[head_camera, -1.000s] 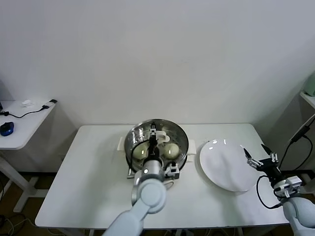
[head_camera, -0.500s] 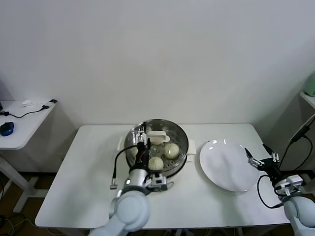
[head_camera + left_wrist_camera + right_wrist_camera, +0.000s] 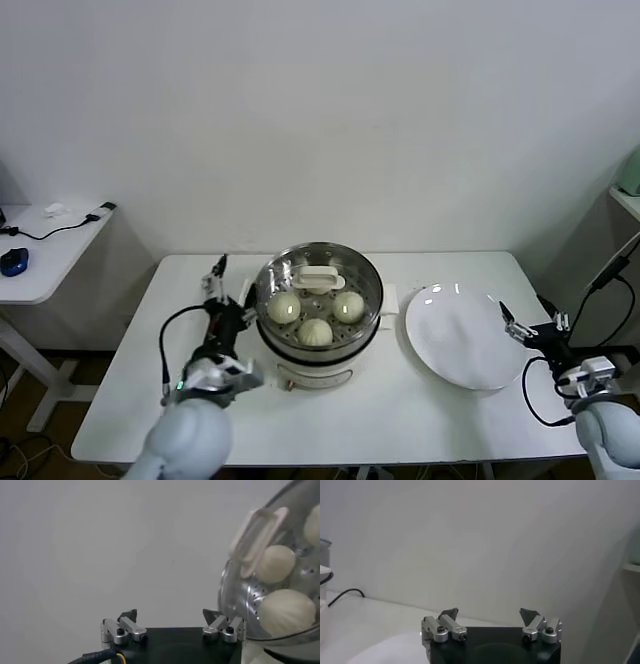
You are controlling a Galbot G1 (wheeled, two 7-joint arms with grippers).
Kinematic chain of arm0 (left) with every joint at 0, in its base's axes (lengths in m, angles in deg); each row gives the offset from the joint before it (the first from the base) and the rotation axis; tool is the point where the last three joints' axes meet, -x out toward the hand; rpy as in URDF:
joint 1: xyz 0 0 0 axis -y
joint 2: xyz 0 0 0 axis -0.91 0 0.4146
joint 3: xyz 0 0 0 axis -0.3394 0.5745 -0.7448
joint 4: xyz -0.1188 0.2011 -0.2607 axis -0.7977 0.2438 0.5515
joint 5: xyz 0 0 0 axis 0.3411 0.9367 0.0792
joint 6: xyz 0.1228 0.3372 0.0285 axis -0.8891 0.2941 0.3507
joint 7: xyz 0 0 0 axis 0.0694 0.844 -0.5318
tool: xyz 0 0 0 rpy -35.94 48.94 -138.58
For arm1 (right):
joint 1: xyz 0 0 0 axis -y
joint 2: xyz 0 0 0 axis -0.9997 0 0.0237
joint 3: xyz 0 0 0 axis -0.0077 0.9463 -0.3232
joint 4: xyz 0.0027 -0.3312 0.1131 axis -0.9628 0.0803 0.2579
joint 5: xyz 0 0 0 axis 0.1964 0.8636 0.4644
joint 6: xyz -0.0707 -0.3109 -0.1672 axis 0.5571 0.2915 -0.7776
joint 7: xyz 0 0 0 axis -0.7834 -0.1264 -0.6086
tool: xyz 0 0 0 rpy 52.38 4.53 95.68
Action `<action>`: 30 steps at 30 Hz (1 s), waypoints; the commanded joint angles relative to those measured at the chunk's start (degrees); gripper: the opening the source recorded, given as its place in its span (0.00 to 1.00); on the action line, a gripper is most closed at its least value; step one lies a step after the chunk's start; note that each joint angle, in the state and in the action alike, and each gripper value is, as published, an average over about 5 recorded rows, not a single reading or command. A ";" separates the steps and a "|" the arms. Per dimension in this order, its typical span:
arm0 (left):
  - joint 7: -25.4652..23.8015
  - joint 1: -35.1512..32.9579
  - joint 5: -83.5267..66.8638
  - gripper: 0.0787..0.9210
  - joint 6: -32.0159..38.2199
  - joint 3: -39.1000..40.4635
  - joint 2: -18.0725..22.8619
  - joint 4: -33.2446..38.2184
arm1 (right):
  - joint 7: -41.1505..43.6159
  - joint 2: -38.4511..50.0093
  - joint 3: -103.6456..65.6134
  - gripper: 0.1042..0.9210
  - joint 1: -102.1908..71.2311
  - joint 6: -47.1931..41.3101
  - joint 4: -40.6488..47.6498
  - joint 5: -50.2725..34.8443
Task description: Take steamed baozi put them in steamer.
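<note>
The steamer (image 3: 318, 345) stands mid-table, a shiny steel pot on a white base. Four cream-white baozi lie on its perforated floor: one (image 3: 284, 306), another (image 3: 348, 305), a nearer one, and a fourth partly hidden. The clear lid's white handle sits above them. My left gripper (image 3: 228, 285) is just left of the pot, outside it, open and empty. In the left wrist view the open gripper (image 3: 172, 614) shows the steamer (image 3: 235, 600) beside it with a baozi (image 3: 285, 611) inside. My right gripper (image 3: 524, 312) waits open at the table's right edge, empty (image 3: 492, 611).
An empty flat white plate (image 3: 460, 345) lies right of the steamer, between it and my right gripper. A small side table (image 3: 40, 255) with a blue mouse (image 3: 12, 262) and cables stands far left. Bare white tabletop (image 3: 150, 380) lies around my left arm.
My left gripper opened above the steamer, let go of the clear lid's white handle, and drew out to the pot's left. The right arm stayed put.
</note>
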 commanded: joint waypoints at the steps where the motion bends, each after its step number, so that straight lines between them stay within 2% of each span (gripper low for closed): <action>1: 8.72 -12.98 -46.75 0.88 29.53 -28.76 5.97 -5.25 | -1.86 -1.88 -0.80 0.88 -0.81 -2.16 -2.47 3.60; 6: 6.55 -17.82 -53.61 0.88 35.58 -32.50 13.89 -8.07 | -1.63 -3.34 -1.33 0.88 -1.16 -2.73 -3.55 2.78; 11: 1.94 -21.20 -55.89 0.88 38.42 -33.29 17.94 -9.37 | -0.34 -4.58 -1.72 0.88 -2.56 -3.00 -5.44 0.98; 20: -2.77 -21.30 -54.84 0.88 37.55 -33.77 19.27 -8.34 | -0.29 -6.36 -1.94 0.88 -3.89 -2.03 -7.25 -0.18; 30: -4.52 -20.99 -52.28 0.88 36.63 -33.59 20.24 -6.88 | -0.16 -6.13 -2.33 0.88 -4.43 -0.46 -6.65 -0.80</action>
